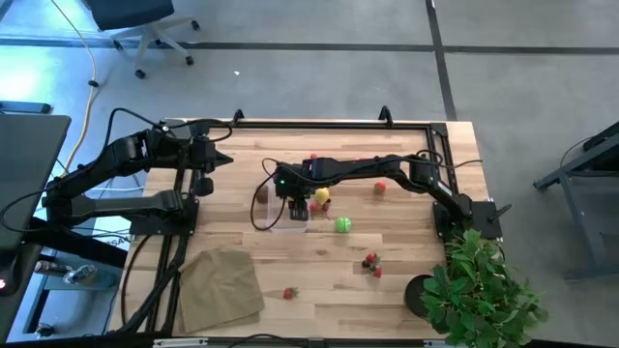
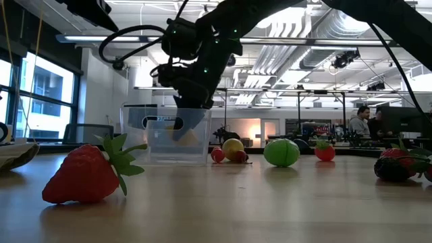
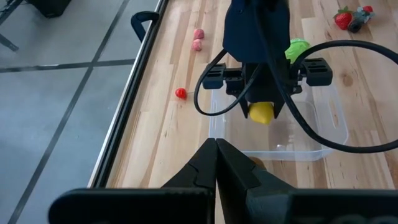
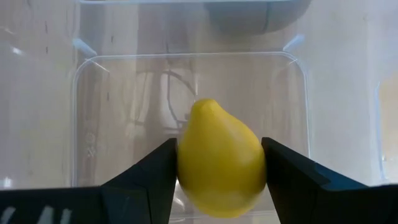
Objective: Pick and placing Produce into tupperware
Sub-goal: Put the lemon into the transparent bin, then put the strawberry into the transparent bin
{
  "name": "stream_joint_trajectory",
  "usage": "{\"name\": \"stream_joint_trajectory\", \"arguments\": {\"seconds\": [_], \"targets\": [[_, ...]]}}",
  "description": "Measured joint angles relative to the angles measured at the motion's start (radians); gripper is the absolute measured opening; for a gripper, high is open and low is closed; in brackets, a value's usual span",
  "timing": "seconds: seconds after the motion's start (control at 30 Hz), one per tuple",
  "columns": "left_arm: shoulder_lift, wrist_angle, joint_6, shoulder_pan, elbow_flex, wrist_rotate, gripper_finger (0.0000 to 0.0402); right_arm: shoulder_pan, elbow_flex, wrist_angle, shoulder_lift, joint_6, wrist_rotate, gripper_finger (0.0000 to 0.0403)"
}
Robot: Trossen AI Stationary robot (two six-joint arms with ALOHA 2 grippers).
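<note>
Lemon: a yellow lemon (image 4: 221,165) is clamped between the two fingers of the right gripper (image 4: 219,180) and is held just above the floor of the tupperware (image 4: 87,124).
Tupperware: the clear tub (image 1: 290,220) stands near the middle of the table (image 1: 406,290); nothing else can be seen inside it.
Right gripper: it is closed on the lemon and is lowered into the tub's open top (image 3: 267,112).
Left gripper: its fingers are pressed together on nothing; it waits at the table's left edge (image 1: 224,160).
Risk, bounce: if the lemon is released from this height, it could roll or hop against the light tub's wall.
Risk, tub: the tub could be nudged or dragged if its rim is caught by the fingers on the way out.
Remaining produce: a green ball (image 1: 343,225), a strawberry (image 1: 289,293) and dark and red berries (image 1: 371,263) lie loose on the table.
Hidden: whether the lemon touches the tub floor cannot be told; in the high view the tub is largely covered by the arm.
</note>
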Motion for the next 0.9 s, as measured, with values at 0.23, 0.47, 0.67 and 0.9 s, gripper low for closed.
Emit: {"name": "stream_joint_trajectory", "arguments": {"seconds": [0.23, 0.47, 0.67, 0.9], "targets": [[0.0, 0.0, 0.0, 0.0, 0.0, 0.0, 0.0001, -0.004, 0.0, 0.002, 0.0, 0.007, -0.025, 0.0193], [0.0, 0.0, 0.0, 0.0, 0.0, 0.0, 0.0001, -0.016, 0.0, 0.003, 0.0, 0.027, -0.057, 0.0231], [0.0, 0.0, 0.0, 0.0, 0.0, 0.0, 0.0001, -0.016, 0.0, 0.003, 0.0, 0.014, -0.056, 0.0267], [0.0, 0.0, 0.0, 0.0, 0.0, 0.0, 0.0001, -0.015, 0.019, -0.014, -0.001, 0.004, -0.056, 0.027]]}}
